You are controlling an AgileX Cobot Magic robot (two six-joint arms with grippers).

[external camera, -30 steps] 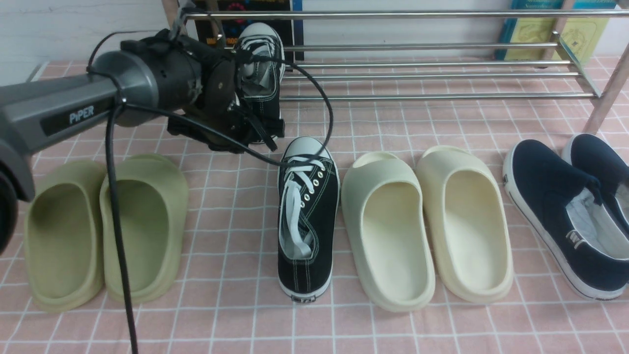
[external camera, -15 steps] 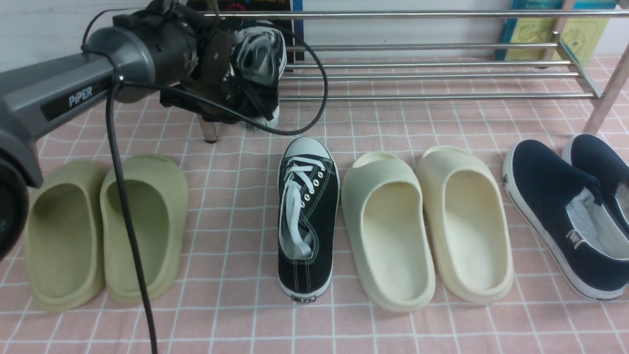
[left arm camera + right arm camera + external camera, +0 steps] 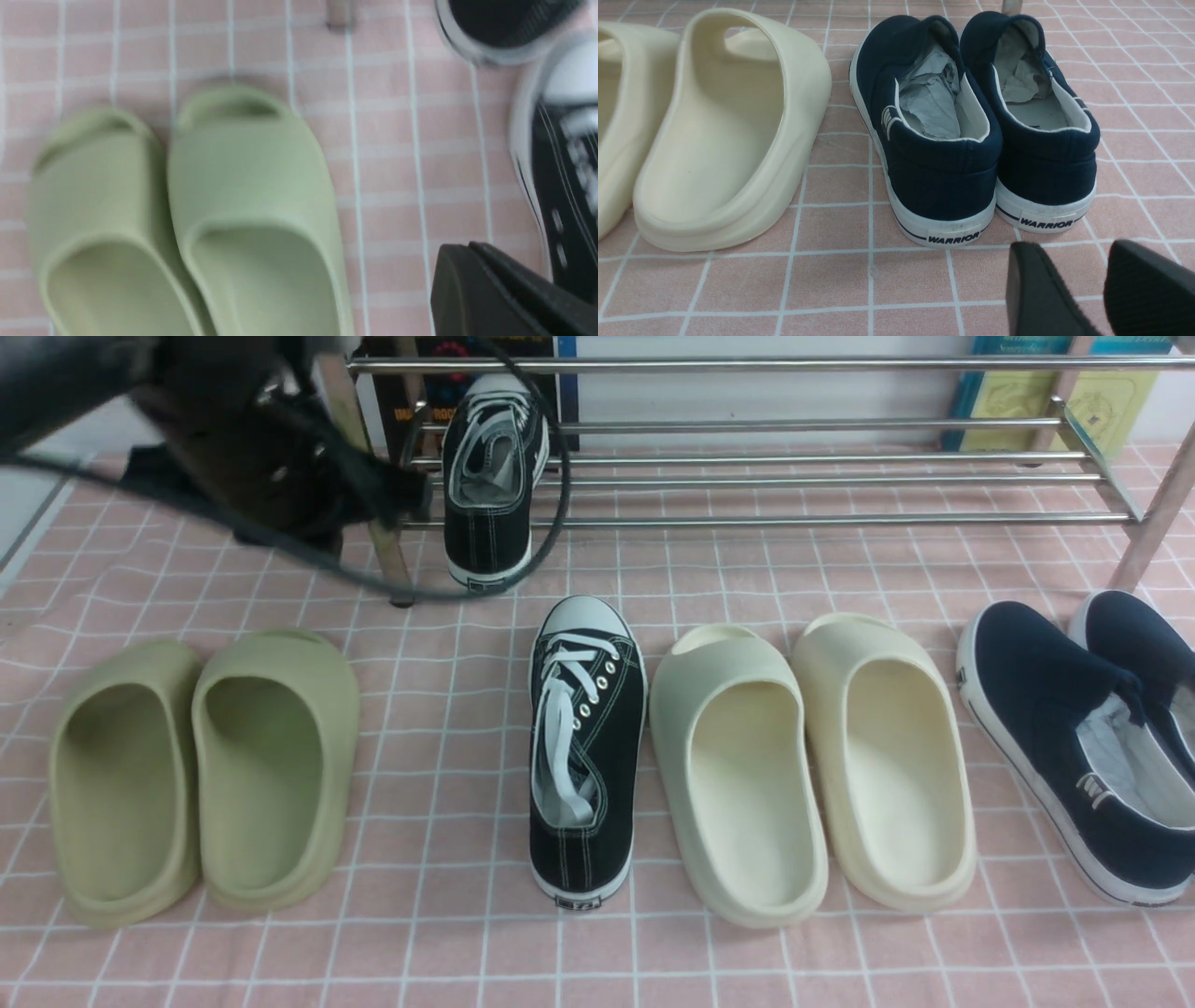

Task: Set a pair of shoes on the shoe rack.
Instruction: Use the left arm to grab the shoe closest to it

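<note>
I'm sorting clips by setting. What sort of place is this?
Probably a shoe storage spot, perhaps an entryway or a mock-up of one: a metal shoe rack stands on a tiled-look floor, with cream slides and navy slip-ons set out in pairs before it.

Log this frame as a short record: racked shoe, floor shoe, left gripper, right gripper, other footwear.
racked shoe: black sneaker on the shoe rack, toe toward the wall
floor shoe: matching black sneaker on the tiles, in front of the rack
left gripper: beside the racked sneaker, shut, holding nothing
right gripper: over the tiles near the navy slip-ons, jaws apart, empty
other footwear: olive slides, cream slides, navy slip-ons, all on the floor
</note>
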